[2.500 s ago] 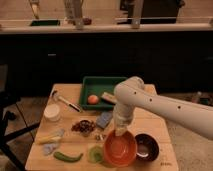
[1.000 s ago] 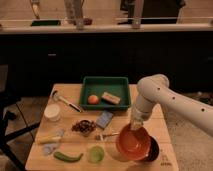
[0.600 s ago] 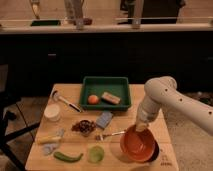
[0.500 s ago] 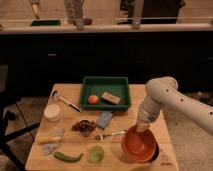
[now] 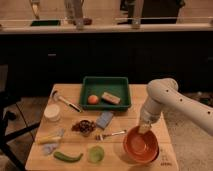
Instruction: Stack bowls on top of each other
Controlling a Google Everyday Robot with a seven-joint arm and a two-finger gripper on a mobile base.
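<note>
The glossy orange bowl (image 5: 140,145) is held in the air at the table's front right, over the dark bowl. Only a thin dark edge (image 5: 154,156) of the dark bowl shows under its right side. My gripper (image 5: 144,128) hangs from the white arm that comes in from the right. It is at the orange bowl's far rim, shut on that rim.
A green tray (image 5: 106,81) at the back middle holds an orange fruit (image 5: 93,99) and a tan bar (image 5: 111,97). A white tub (image 5: 51,112), a fork (image 5: 111,134), a blue packet (image 5: 104,119), a pale-green cup (image 5: 96,153) and a green pepper (image 5: 67,157) lie to the left.
My gripper has carried the orange bowl to the right, from beside the dark bowl to above it. The dark bowl is now almost covered.
</note>
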